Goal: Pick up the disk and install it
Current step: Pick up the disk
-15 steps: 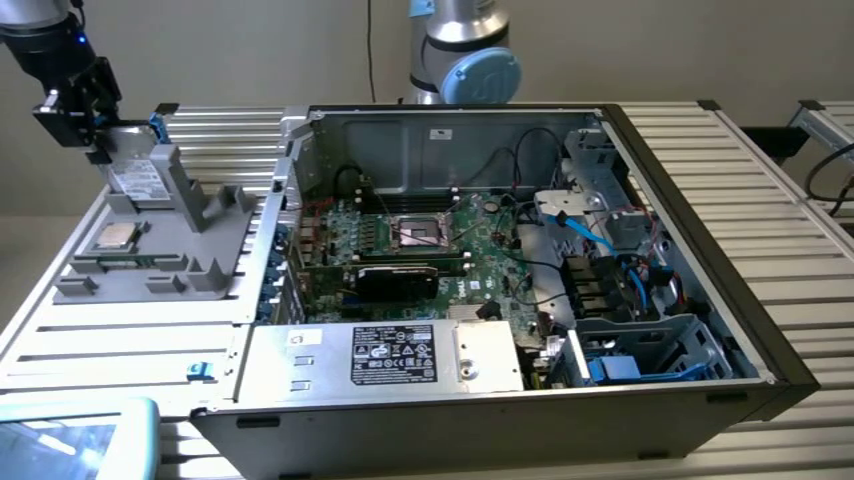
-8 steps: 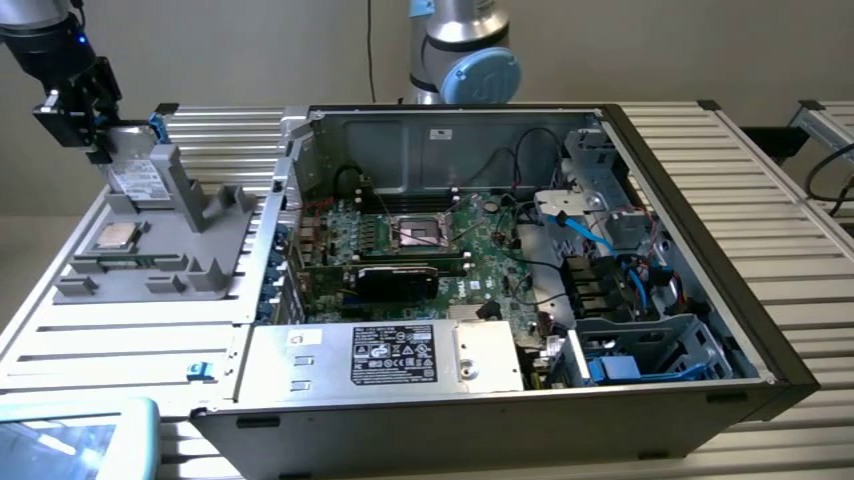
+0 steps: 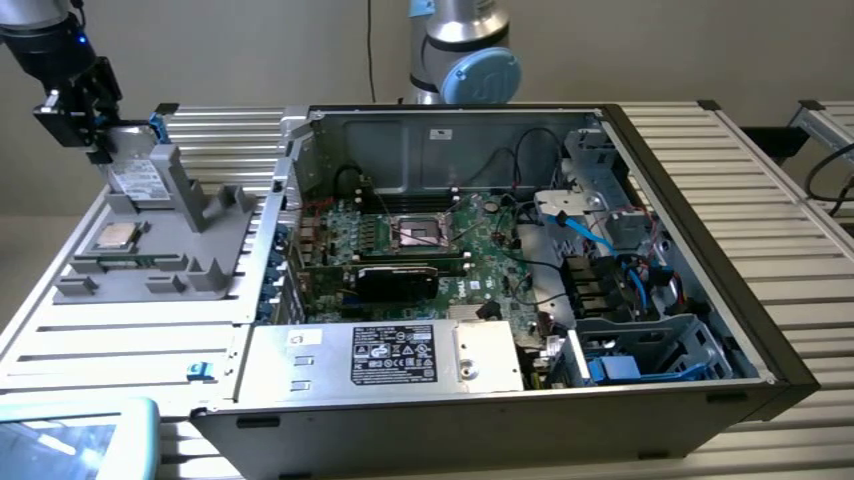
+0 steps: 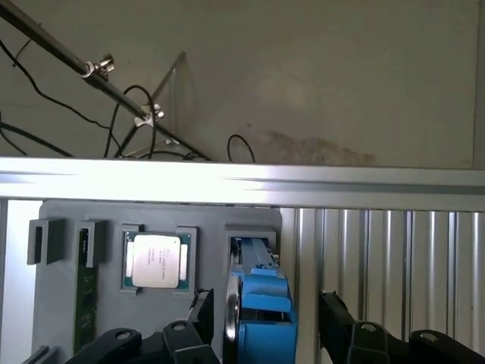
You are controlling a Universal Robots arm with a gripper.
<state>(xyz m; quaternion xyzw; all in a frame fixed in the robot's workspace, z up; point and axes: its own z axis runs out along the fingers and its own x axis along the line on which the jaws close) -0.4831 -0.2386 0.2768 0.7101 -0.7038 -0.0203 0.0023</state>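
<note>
The disk (image 3: 135, 176), silver-grey with a white label and a blue carrier, stands on edge in a slot of the grey fixture (image 3: 180, 245) at the exterior view's left. My gripper (image 3: 94, 140) hangs right above the disk's upper end. In the wrist view the blue carrier (image 4: 261, 318) sits between my two black fingers (image 4: 203, 309), and my gripper (image 4: 265, 307) is open, with a gap on the far side of the carrier. A square silver CPU chip (image 4: 157, 260) lies flat in the fixture beside the disk.
The open computer case (image 3: 694, 200) fills the middle of the ribbed table (image 3: 120, 340), with its motherboard (image 3: 427, 240), a silver box with a black label (image 3: 387, 355) and a drive cage with blue parts (image 3: 641, 350). A light blue object (image 3: 74, 435) sits at the front corner.
</note>
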